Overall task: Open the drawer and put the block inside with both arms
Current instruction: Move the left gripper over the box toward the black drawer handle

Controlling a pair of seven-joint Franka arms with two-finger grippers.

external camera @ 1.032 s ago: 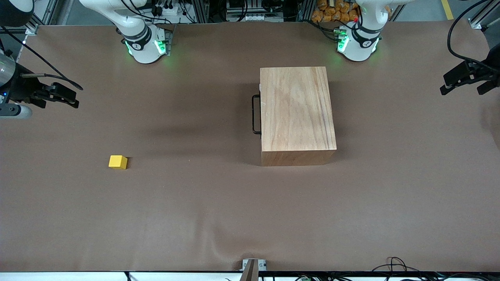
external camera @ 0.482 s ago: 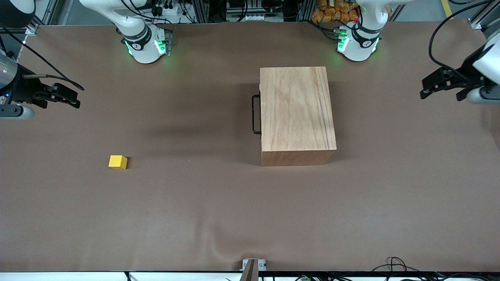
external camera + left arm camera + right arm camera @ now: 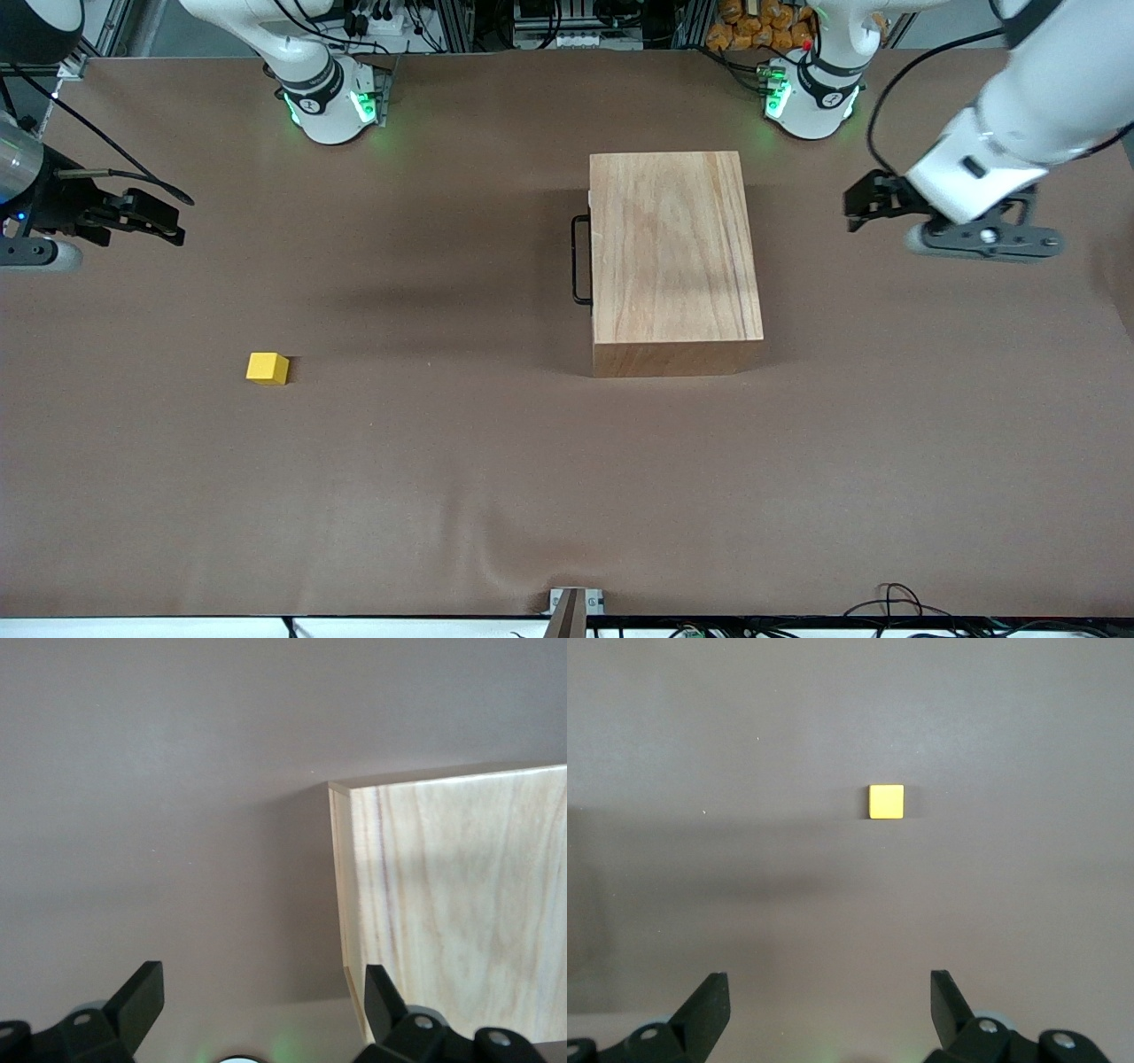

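So far nothing of the task looks done: the drawer point(image 3: 591, 248) sits fully pushed into its wooden box point(image 3: 675, 257), with only a sliver of white front and the black wire handle point(image 3: 580, 260) showing on the side that faces the right arm's end of the worktop point(image 3: 496, 478). Whatever the drawer holds is hidden. The block point(image 3: 267, 368) lies alone on the worktop, well apart from the box, toward the right arm's end and a little nearer to the front camera than the handle. The left gripper point(image 3: 858, 203) hangs with jaws spread and empty over the worktop beside the box, on the side away from the handle. The right gripper point(image 3: 158, 220) hovers, also spread and empty, over the right arm's end, the block in its wrist view. Both opening and placing remain.
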